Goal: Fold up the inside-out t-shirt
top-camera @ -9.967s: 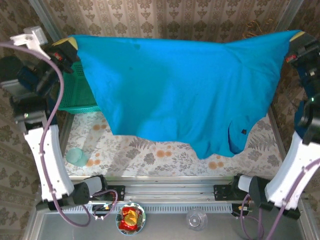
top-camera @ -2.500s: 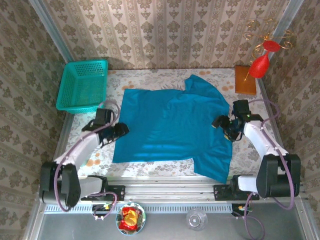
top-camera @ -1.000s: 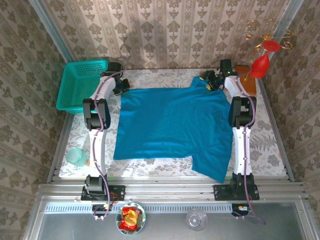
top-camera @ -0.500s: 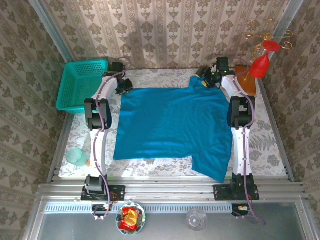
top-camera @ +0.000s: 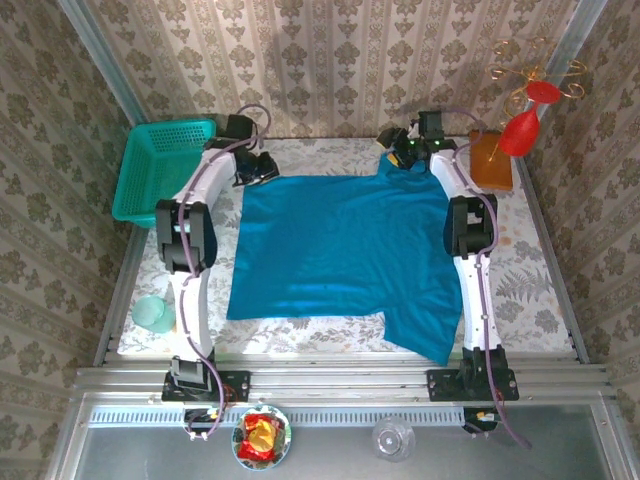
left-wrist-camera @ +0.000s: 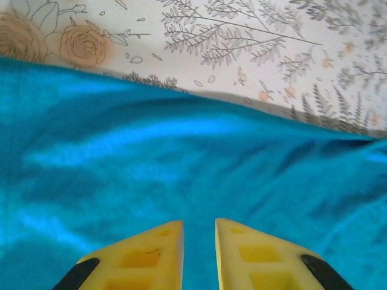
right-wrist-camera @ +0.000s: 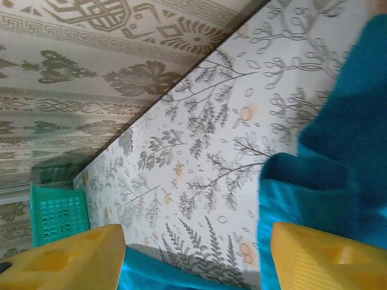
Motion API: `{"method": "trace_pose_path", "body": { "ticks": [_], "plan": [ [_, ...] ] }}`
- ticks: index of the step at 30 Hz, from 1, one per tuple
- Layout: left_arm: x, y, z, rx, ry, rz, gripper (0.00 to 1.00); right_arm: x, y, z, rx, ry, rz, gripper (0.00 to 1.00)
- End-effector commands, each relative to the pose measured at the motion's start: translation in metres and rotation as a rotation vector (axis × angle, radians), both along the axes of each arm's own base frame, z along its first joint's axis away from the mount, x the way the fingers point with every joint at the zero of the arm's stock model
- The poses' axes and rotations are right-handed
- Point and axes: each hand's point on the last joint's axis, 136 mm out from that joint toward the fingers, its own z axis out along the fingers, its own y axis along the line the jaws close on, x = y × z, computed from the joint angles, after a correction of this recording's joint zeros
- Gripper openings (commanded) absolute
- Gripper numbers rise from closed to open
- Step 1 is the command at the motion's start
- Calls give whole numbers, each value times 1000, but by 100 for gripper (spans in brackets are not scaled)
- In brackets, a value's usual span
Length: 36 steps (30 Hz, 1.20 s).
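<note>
The t-shirt (top-camera: 340,250) lies spread flat at the centre of the bench (top-camera: 530,290). Left fingers (left-wrist-camera: 148,257), at its upper-left corner, stand slightly parted and grip nothing. Right fingers (right-wrist-camera: 72,257), at its upper-right edge, stand wide apart and empty.

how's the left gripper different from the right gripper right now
On the left gripper the jaws stand a narrow slit apart; on the right gripper they stand wide. The left gripper is at the far left corner of the t-shirt, above smooth cloth; the right gripper is at its far right, above bunched cloth and bare table. Both have yellow fingers and reach the shirt's far edge, and neither plainly pinches cloth.
</note>
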Motion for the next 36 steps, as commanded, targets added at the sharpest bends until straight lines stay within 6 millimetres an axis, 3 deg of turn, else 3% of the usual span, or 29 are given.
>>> {"method": "trace_pose_path", "body": {
  "ticks": [1, 5, 8, 14, 21, 25, 29, 32, 36],
  "plan": [
    [-20, 9, 16, -25, -25, -22, 22, 6, 12, -16, 33, 24, -8, 66],
    [-54, 23, 15, -23, -14, -13, 22, 11, 20, -40, 31, 46, -41, 65],
    [-80, 30, 10, -23, 3, -4, 23, 18, 38, -46, 78, 1, -23, 65],
    [-125, 35, 7, -29, 20, -4, 23, 31, 79, -11, 195, -205, 90, 63],
    [-160, 39, 0, -30, 36, -5, 24, 30, 85, 55, 257, -380, 177, 63],
    [-174, 43, -1, -12, 35, -7, 24, 20, 84, 91, 262, -403, 217, 63],
    [-189, 48, -5, 24, 36, -13, 25, 0, 80, 110, 187, -378, 228, 64],
    [-202, 52, -10, 46, 44, -14, 25, -21, 71, 118, 108, -336, 219, 63],
    [-224, 62, -18, 103, 65, -1, 25, -58, 58, 112, 8, -247, 207, 64]
  ]
}}
